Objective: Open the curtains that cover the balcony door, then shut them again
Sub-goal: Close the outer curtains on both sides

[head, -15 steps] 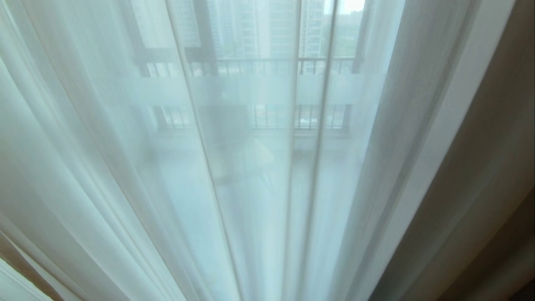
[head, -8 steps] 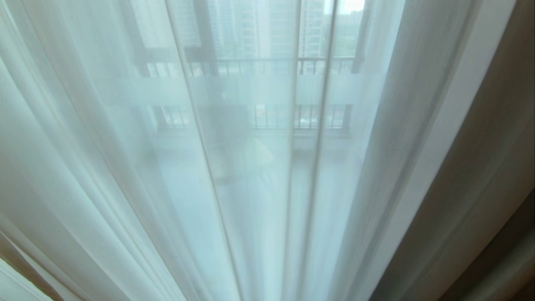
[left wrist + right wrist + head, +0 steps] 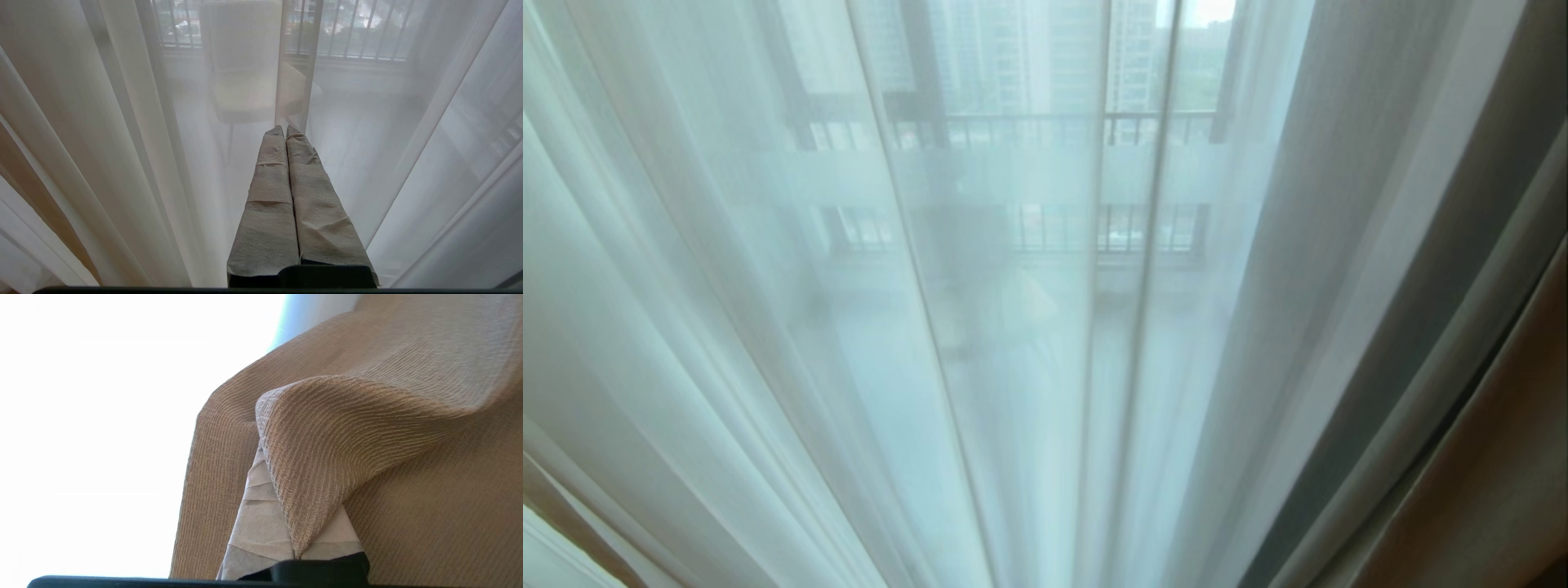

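Fold of beige curtain [image 3: 327,428] pinched between right fingers [image 3: 253,522]

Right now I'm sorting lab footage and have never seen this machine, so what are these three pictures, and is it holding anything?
It is a wheeled robot with two arms, each ending in a two-fingered gripper, and it carries three cameras. The head view looks forward at thin white sheers hanging over the balcony door, with a railing and tower blocks showing through; a thick beige drape hangs along that view's right side. Neither arm shows there.

The other two pictures come from cameras behind each gripper's fingers. The left gripper, its fingers wrapped in paper-like tape, is shut on nothing and points at the sheers, with a pale chair dimly visible beyond. The right gripper is shut on a fold of the thick woven drape, pinched between its fingers.
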{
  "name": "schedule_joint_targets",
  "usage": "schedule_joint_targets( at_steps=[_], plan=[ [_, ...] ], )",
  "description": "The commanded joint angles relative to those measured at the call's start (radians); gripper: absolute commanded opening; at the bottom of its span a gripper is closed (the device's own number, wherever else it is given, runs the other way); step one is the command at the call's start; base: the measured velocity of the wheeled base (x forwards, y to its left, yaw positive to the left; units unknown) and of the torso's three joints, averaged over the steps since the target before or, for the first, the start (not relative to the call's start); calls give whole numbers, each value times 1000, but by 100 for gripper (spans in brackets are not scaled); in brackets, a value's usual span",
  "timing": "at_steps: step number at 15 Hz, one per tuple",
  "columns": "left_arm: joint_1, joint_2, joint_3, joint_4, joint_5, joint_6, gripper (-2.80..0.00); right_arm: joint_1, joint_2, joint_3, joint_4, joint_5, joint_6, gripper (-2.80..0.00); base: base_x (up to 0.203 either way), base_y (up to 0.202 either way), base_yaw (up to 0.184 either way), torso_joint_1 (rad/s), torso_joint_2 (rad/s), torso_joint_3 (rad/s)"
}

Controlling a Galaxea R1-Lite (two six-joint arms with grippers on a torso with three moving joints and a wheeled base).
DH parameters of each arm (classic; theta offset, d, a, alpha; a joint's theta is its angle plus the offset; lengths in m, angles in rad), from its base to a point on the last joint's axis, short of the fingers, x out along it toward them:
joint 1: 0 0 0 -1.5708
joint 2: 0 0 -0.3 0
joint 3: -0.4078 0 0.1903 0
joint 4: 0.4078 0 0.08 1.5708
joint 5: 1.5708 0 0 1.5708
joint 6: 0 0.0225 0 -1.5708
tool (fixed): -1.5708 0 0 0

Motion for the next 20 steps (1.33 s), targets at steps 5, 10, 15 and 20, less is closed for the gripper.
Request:
schedule_joint_targets(
  at_steps=[5,10,15,20],
  plan=[
    [1,0,0,0,1,-1,-280,163,-74,26,63,235,-3,-280,0,0,0,0,0,0],
    [1,0,-1,0,1,-1,-280,349,-32,40,137,263,-86,-280,0,0,0,0,0,0],
    [0,0,0,-1,1,-1,-280,534,81,5,197,206,-322,-280,0,0,0,0,0,0],
    [0,0,-1,0,1,-1,-280,684,203,-71,223,21,-458,-280,0,0,0,0,0,0]
  ],
)
